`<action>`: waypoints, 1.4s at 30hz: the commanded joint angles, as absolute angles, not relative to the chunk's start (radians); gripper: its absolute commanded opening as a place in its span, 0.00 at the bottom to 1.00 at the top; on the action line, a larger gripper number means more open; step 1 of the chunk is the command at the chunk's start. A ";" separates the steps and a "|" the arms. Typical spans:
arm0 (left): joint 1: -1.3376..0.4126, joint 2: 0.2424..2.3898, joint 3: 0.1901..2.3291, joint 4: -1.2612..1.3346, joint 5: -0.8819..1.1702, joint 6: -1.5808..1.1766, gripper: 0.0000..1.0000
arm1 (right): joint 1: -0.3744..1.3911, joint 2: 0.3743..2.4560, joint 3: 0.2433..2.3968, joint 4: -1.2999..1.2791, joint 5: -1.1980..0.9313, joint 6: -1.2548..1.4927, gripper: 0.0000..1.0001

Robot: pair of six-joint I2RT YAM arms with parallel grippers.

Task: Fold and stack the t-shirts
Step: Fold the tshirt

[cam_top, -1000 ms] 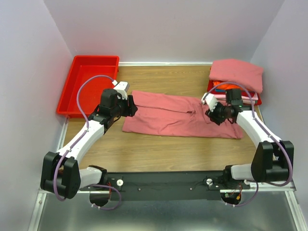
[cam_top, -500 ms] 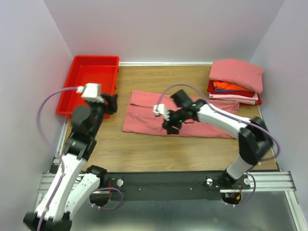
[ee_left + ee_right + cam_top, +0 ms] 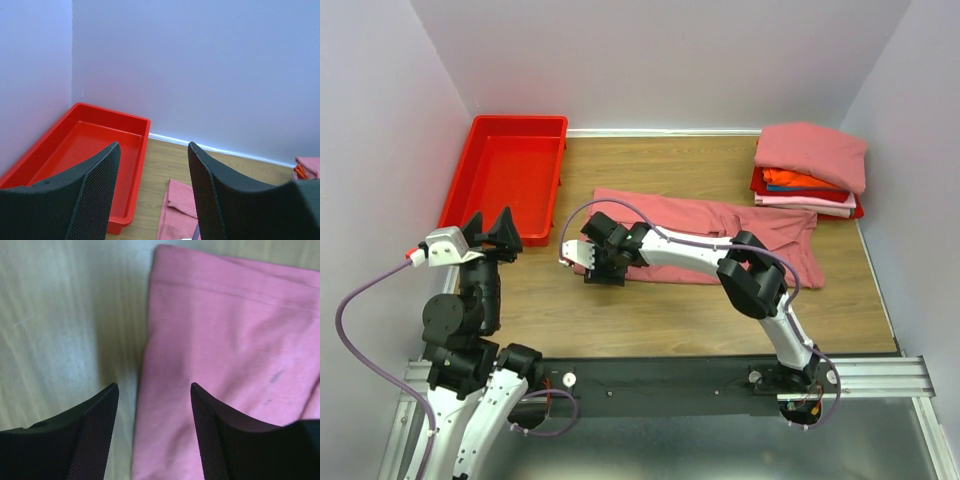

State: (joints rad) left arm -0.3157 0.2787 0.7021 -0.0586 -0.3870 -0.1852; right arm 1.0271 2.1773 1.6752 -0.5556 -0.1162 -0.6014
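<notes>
A large salmon-pink t-shirt [image 3: 705,216] lies spread on the wooden table, partly folded, with rumples toward its right end. My right gripper [image 3: 592,268] reaches across to the shirt's left end. In the right wrist view this gripper [image 3: 154,385] is open and hovers over the left edge of the cloth [image 3: 225,330], with nothing between the fingers. My left gripper [image 3: 490,224] is pulled back at the left, raised and open. The left wrist view shows that gripper [image 3: 153,145] empty, with a corner of the shirt [image 3: 177,210] far below.
A red plastic bin [image 3: 517,122] stands at the back left, also seen in the left wrist view [image 3: 131,170]. A stack of folded t-shirts [image 3: 810,158] sits at the back right corner. White walls close in three sides.
My right arm swept left along the shirt to its left end. My left arm drew away from the shirt to the left and rose. Both grippers stayed open.
</notes>
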 commanded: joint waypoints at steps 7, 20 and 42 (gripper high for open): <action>-0.321 0.265 0.692 -0.072 -0.408 -0.172 0.64 | 1.032 2.269 1.733 -0.560 0.046 -0.535 0.39; -0.321 0.256 0.692 -0.051 -0.380 -0.166 0.64 | 1.256 2.072 1.508 -0.563 -0.284 -0.614 0.03; -0.321 0.695 0.790 0.115 0.156 -0.239 0.81 | 0.573 1.577 1.339 -0.738 -0.464 -0.713 0.72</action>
